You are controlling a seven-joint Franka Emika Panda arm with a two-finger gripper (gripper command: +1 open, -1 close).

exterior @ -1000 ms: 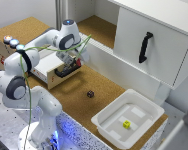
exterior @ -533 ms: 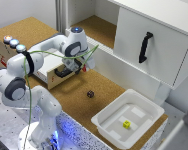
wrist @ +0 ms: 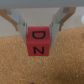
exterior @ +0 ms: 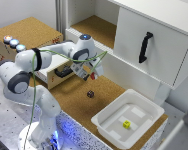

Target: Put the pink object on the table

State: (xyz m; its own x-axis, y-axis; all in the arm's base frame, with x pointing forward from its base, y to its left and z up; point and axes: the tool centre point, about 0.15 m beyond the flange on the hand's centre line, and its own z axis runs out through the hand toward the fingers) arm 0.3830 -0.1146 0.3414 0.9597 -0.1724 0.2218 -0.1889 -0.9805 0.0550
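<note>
I had the arm reaching out over the cork-topped desk (exterior: 69,95), and the hand (exterior: 92,76) hung above the middle of that surface, closer to the back edge than to the speckled front one. Its two fingers (wrist: 19,26) were clamped on the pink object (wrist: 38,41), one against each side face. In the wrist view I could read dark letters on the block: a D on the upper face and an N on the face below it. The same view showed the cork stretching beneath the block, and the block was held well above the desk. In the exterior view only a small reddish spot (exterior: 93,76) showed at the fingertips.

A small dark cube (exterior: 90,93) lay on the desk, near the hand and toward the front edge, apart from it. A white tub (exterior: 106,122) sat by the front corner on the exterior view's right, with a yellow-green cube (exterior: 126,124) lying inside it. A wooden drawer unit stood on the desk just beside the arm, on the exterior view's left of the hand.
</note>
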